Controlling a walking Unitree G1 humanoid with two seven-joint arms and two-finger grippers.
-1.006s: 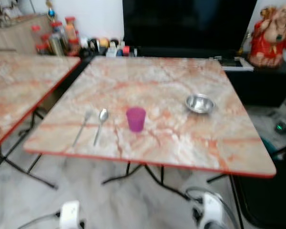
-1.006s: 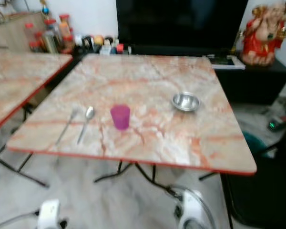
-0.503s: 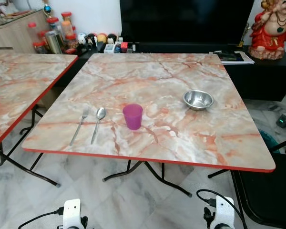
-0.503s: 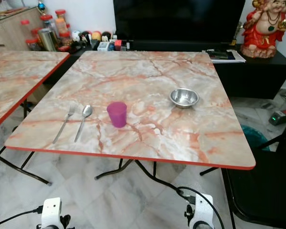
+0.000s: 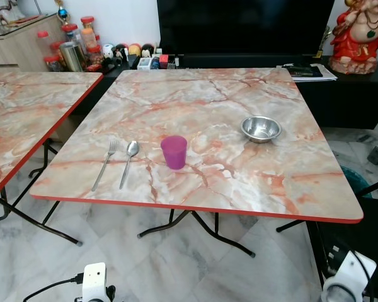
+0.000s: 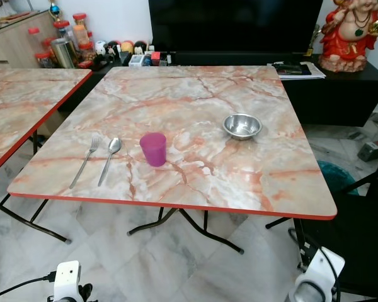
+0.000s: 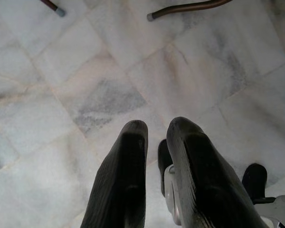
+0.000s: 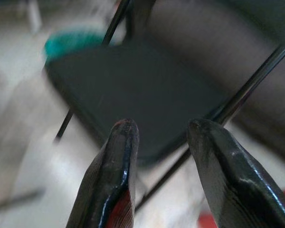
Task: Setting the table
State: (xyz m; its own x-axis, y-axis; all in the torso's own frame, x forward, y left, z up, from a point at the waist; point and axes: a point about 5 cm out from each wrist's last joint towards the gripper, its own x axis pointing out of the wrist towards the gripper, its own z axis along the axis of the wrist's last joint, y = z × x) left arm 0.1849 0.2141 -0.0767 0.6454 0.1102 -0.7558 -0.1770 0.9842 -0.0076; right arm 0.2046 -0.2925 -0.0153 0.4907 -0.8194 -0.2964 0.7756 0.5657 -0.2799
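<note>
The right pincer [image 8: 159, 156] swings outward over the black chair [image 8: 133, 90], fingers spread and empty, the left pincer [image 7: 154, 156] hangs nearly closed, while fork [image 5: 104, 165], spoon [image 5: 128, 162], cup [image 5: 174, 151] and bowl [image 5: 261, 128] wait untouched on the worktop [image 5: 239, 182].

Table [image 5: 252, 182] stands directly ahead, at 12 o'clock from the robot. Cup [image 5: 174, 151] sits on it near the front edge, left of centre. Spoon [image 5: 128, 163] lies at the cup's 9 o'clock, just beside it; fork [image 5: 104, 165] lies alongside the spoon, further out at 9 o'clock, the two apart and roughly parallel. Bowl [image 5: 261, 128] rests at the cup's 2 o'clock, well apart from it. Second table [image 5: 25, 113] stands at 10 o'clock. Jars [image 5: 72, 47] are behind it on a low cabinet. Television [image 5: 239, 28] is behind the main table at 12 o'clock. Chair [image 6: 359, 233] is at 2 o'clock.
</note>
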